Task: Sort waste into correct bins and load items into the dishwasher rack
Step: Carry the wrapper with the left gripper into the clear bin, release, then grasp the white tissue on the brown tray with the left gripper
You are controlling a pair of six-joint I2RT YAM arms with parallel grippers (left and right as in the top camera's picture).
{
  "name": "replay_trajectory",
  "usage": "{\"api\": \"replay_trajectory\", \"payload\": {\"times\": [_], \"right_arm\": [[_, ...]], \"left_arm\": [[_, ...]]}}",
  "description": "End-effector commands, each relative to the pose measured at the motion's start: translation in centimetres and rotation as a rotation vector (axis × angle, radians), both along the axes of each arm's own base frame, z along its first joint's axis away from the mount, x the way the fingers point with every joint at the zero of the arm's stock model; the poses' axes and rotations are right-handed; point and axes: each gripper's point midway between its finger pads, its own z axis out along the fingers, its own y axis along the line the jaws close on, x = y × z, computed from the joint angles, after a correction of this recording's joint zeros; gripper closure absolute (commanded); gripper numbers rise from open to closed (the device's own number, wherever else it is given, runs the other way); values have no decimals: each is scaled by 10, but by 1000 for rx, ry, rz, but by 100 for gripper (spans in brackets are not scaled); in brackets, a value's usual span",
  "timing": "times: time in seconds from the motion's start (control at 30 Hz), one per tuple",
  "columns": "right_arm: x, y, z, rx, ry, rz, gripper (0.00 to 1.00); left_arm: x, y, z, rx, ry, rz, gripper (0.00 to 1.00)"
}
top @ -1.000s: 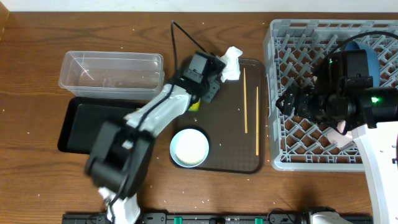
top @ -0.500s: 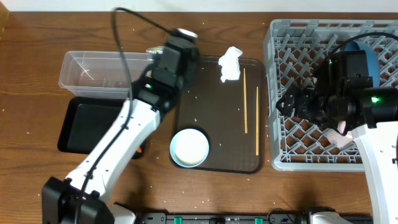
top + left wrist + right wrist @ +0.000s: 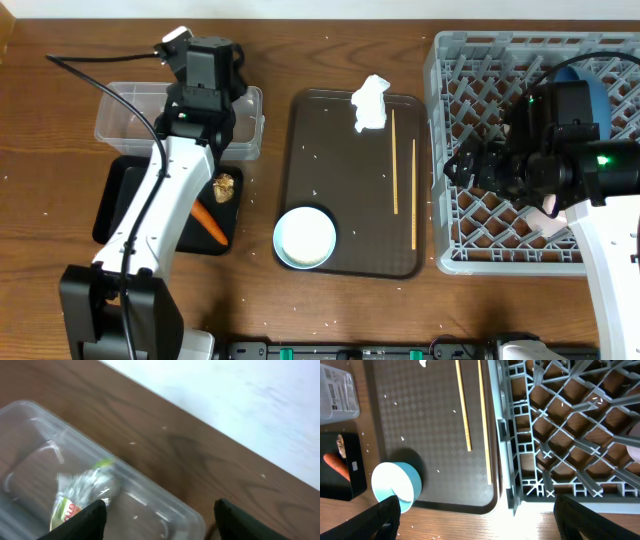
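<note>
1. Wrapper (image 3: pixel 80 497), yellow-green and printed, lies inside the clear tub (image 3: pixel 130 122). Judged binned.
2. Left gripper (image 3: pixel 160 517) hangs over the tub's right end with its jaws well apart and nothing between them.
3. Black tray (image 3: pixel 120 215) holds the carrot (image 3: pixel 210 222) and the brown food lump (image 3: pixel 224 187), both by its right edge. Judged binned.
4. Waste left:
   - The crumpled tissue (image 3: pixel 370 103) sits at the far edge of the brown serving tray (image 3: pixel 340 150).
   - Loose rice grains (image 3: pixel 315 192) are scattered over that tray.
5. Dishes left:
   - The white bowl (image 3: pixel 305 237) is at the serving tray's near-left corner.
   - The two chopsticks (image 3: pixel 394 160) lie lengthwise along its right side, just apart.
6. Dishwasher rack (image 3: pixel 470 60):
   - The dark blue plate (image 3: pixel 598 90) stands toward its far right corner, partly hidden by the right arm.
   - A pale pinkish shape inside is probably the pinkish-white cup (image 3: pixel 634 452).
   - The small blue cup cannot be made out.
7. Right gripper (image 3: pixel 475 515) hovers over the rack's left edge with its jaws spread wide, empty.
8. Judgement: roughly midway. The tissue, grains, bowl and chopsticks are outstanding.
</note>
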Motion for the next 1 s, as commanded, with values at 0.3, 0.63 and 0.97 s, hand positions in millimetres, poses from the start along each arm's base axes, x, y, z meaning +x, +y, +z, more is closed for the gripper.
{"api": "replay_trajectory", "payload": {"times": [0.3, 0.63, 0.97], "right_arm": [[2, 2, 3, -8, -15, 18, 9], [2, 2, 3, -8, -15, 18, 8], [2, 2, 1, -8, -11, 18, 8]], "left_arm": [[25, -180, -43, 209, -57, -815, 29], [29, -256, -127, 152, -90, -1068, 29], [7, -299, -171, 262, -67, -1180, 29]]}}
